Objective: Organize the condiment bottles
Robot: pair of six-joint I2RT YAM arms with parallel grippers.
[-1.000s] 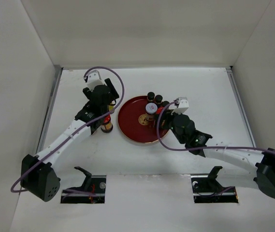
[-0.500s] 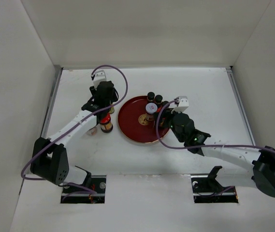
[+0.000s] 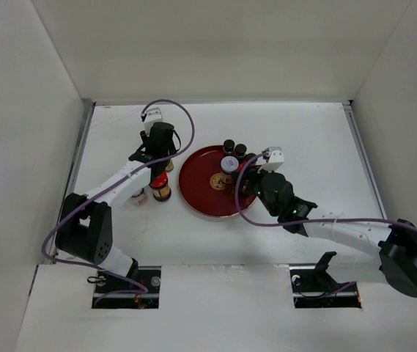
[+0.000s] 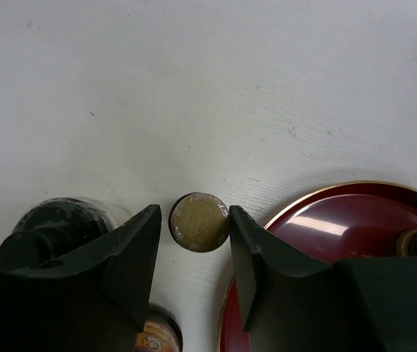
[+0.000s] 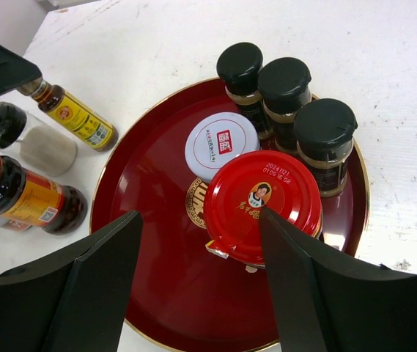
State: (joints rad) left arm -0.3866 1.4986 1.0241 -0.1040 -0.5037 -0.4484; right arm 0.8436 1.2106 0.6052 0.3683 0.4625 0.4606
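My left gripper [image 4: 193, 214] is closing, and the cap of the slim yellow bottle [image 4: 200, 222] shows in the gap at its fingertips. A clear black-capped bottle [image 4: 53, 229] stands to its left and a red-capped jar [image 4: 158, 336] below. In the top view the left gripper [image 3: 160, 149] is left of the round red tray [image 3: 197, 192]. My right gripper [image 5: 199, 218] is open and empty above the tray, over a red-capped jar [image 5: 263, 204]. A white-lidded jar [image 5: 221, 144] and three black-capped bottles [image 5: 285, 86] stand behind it.
Outside the tray's left rim the right wrist view shows the yellow bottle [image 5: 75, 115], the clear bottle [image 5: 28, 138] and a second red-capped jar [image 5: 19, 196]. White walls enclose the table on three sides.
My left gripper has come down, so it now sits over the yellow bottle. The right gripper has barely moved.
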